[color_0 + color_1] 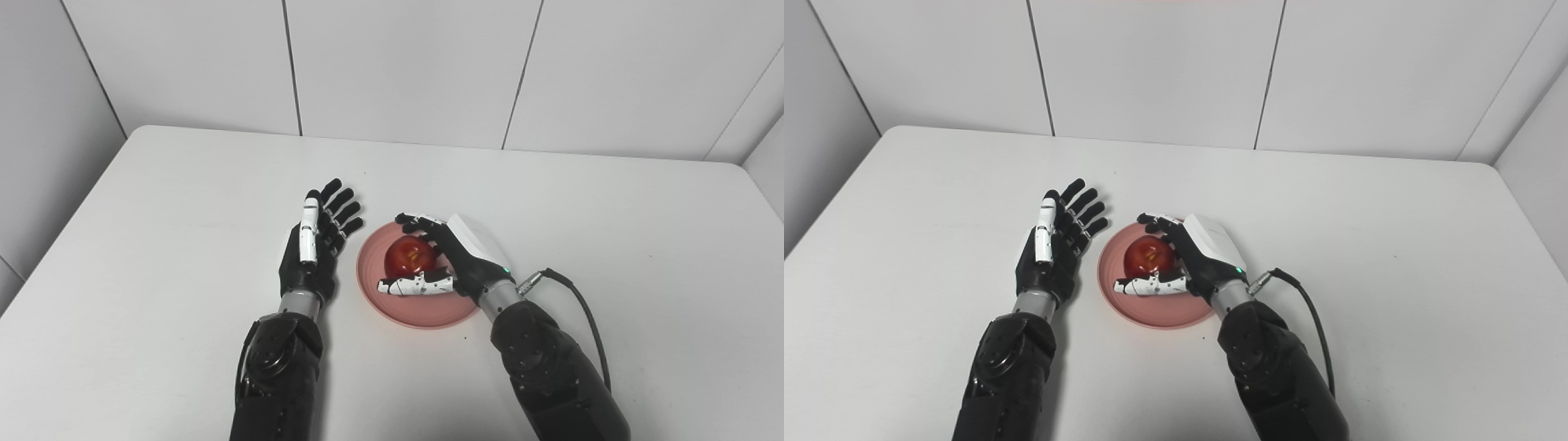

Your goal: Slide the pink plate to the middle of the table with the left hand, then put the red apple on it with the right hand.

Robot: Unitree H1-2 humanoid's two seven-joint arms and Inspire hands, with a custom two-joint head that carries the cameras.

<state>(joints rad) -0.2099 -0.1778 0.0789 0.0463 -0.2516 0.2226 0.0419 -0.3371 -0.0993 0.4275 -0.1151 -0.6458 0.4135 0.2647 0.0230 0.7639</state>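
Red apple on pink plate | right hand fingers curled around it | left hand splayed, empty

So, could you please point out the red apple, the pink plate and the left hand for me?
Round red apple (409,254), left eye view, its top skin.
Round pink plate (422,312), left eye view, bare near rim.
Black left hand (1050,257), right eye view, its open palm.
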